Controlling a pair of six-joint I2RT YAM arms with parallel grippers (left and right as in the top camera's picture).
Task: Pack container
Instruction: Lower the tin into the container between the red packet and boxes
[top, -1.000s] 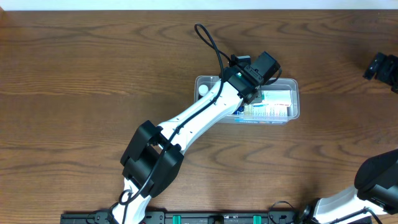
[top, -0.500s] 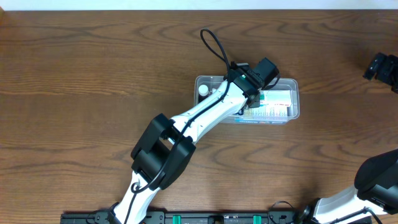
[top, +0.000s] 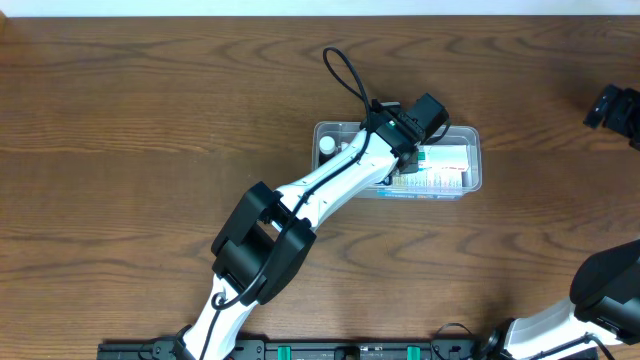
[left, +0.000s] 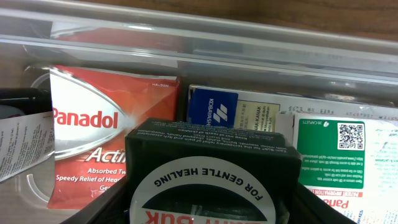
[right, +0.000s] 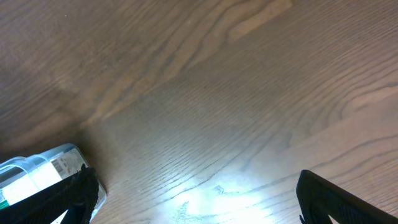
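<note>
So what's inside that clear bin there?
In the bin: a red Panadol packet, a blue-labelled box, a green-and-white packet, a bottle, and a black packet above them. Whatever lies under the black packet is hidden.

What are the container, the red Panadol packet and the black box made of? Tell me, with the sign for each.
Container: clear glossy plastic, likely; contents show through its walls.
Red Panadol packet: probably foil or film sachet; creases and sheen.
Black box: seemingly matte cardboard; crisp folded edges.
</note>
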